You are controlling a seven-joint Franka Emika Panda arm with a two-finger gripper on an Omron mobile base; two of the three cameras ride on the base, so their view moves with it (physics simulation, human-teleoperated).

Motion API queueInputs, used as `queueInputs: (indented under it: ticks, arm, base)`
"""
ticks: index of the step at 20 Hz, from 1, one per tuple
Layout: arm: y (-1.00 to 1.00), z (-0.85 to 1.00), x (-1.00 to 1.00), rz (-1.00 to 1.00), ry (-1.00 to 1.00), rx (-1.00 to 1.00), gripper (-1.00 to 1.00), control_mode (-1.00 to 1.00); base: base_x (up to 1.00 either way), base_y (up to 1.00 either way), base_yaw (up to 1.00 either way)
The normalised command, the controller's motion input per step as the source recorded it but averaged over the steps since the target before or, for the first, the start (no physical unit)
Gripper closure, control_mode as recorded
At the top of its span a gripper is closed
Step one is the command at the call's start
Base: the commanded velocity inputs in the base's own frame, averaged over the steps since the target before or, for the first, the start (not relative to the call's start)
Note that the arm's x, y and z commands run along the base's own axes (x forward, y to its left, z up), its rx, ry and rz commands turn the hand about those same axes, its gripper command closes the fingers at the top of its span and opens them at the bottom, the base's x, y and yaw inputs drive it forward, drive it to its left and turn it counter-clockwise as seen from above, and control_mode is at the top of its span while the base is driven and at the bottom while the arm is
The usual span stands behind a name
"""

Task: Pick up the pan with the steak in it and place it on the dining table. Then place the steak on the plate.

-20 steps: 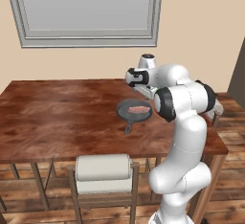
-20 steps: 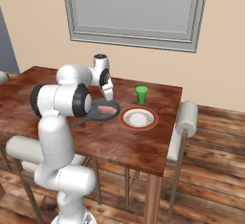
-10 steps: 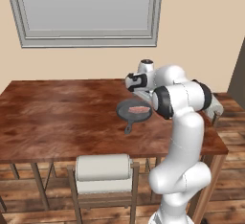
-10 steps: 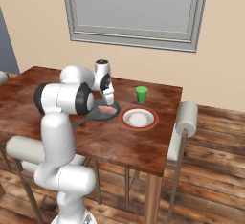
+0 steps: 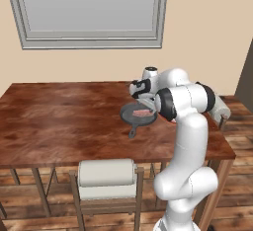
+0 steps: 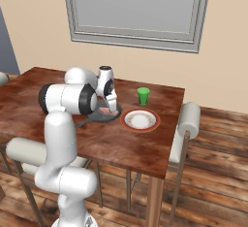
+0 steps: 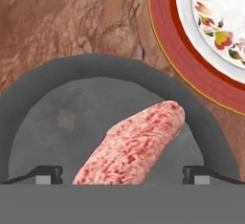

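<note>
Left base view: the arm's elbow hides the right edge of the round dark pan on the glossy wood-grain table; the pink steak lies in it, the short handle pointing at the near edge. The gripper hangs just above.

Right base view: the plate, red-rimmed, sits just beside the pan, a green cup behind. The forearm covers just the left edge of the pan.

Hand view: both fingertips stand wide apart either side of the marbled, oblong steak, its near end cut off. The plate is cropped at the corner.
</note>
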Motion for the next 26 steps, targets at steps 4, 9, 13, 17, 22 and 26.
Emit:
queueInputs:
  ticks: [4,9,13,17,22,26]
  arm:
    - [-0.07,-0.21,0.0,0.0,0.05,0.0,-1.0,-1.0]
    - [-0.01,-0.12,0.02,0.0,0.02,0.0,-1.0,-1.0]
    - [0.0,-0.04,0.3,0.0,0.0,0.0,-1.0,-1.0]
    - [0.0,-0.09,0.3,0.0,0.01,0.0,-1.0,-1.0]
    - [-0.03,-0.24,0.03,0.0,0.06,-0.01,-1.0,-1.0]
    - [-0.11,-0.28,-0.08,0.0,0.07,-0.01,-1.0,-1.0]
  base:
    - [0.0,0.0,0.0]
    - [0.0,0.0,0.0]
    - [0.0,0.0,0.0]
    - [0.0,0.0,0.0]
    - [0.0,0.0,0.0]
    - [0.0,0.0,0.0]
